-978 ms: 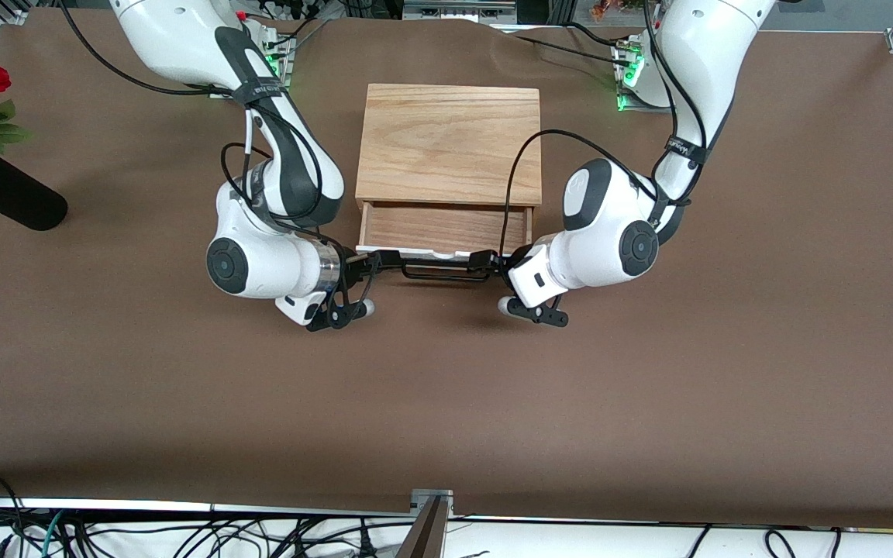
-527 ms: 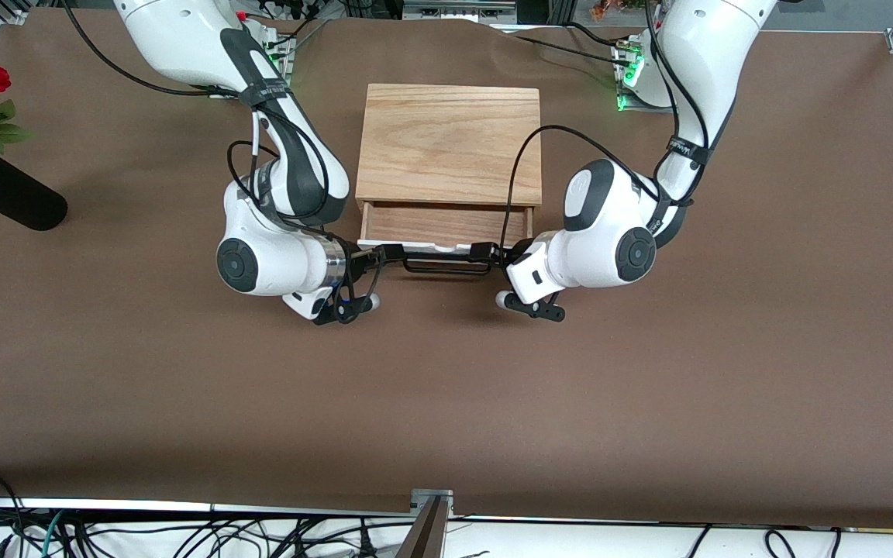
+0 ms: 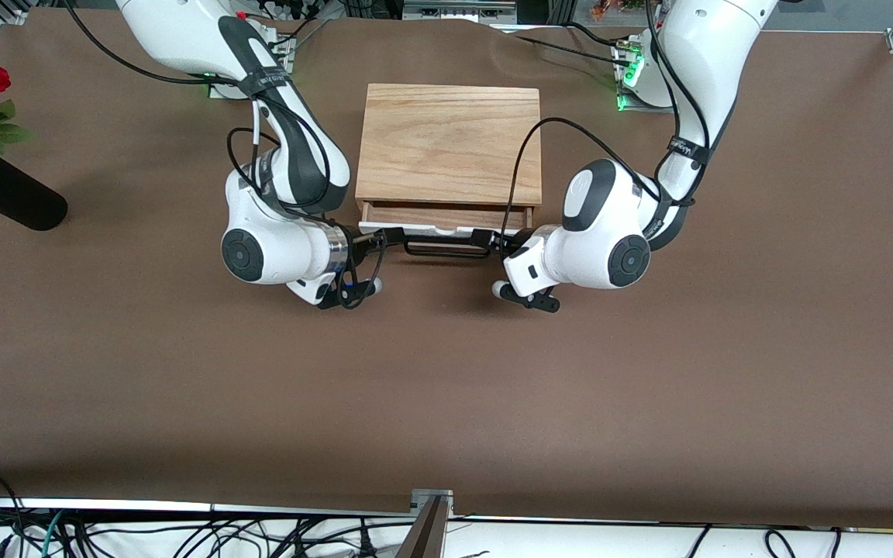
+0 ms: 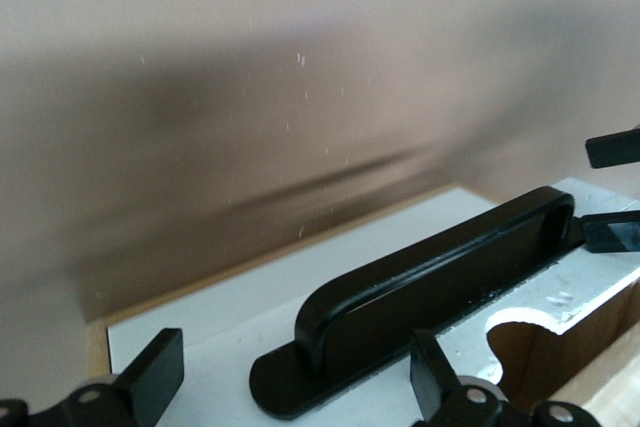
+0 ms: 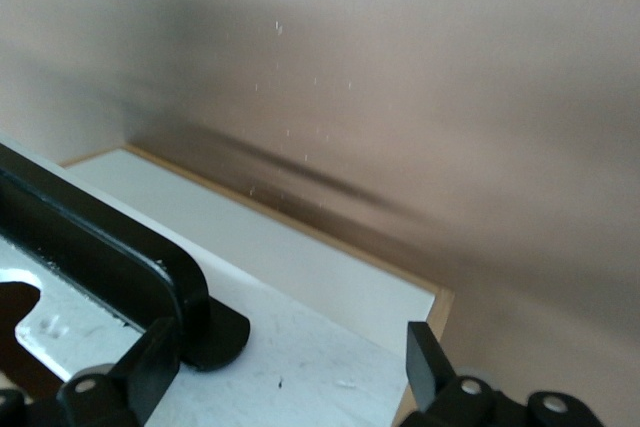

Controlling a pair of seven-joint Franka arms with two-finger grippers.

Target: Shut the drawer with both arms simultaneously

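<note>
The light-oak box (image 3: 449, 143) stands mid-table. Its drawer (image 3: 444, 226) sticks out only a narrow strip, white front panel facing the front camera, with the black bar handle (image 3: 446, 249) across it. My left gripper (image 3: 491, 242) is open at the panel's end toward the left arm. In the left wrist view (image 4: 295, 387) its fingers straddle the handle's foot (image 4: 300, 387) on the white panel (image 4: 200, 322). My right gripper (image 3: 384, 236) is open at the other end. In the right wrist view (image 5: 290, 372) one finger (image 5: 150, 367) is beside the handle (image 5: 90, 237), over the panel (image 5: 300, 347).
A black vase with red roses (image 3: 5, 198) lies at the right arm's end of the brown table (image 3: 446, 403). Black cables loop from both wrists beside the box. The right gripper's fingertips (image 4: 612, 147) show at the handle's other end in the left wrist view.
Both grippers have moved toward the box with the front panel, and the drawer has slid in. Much less of the wooden tray shows now.
</note>
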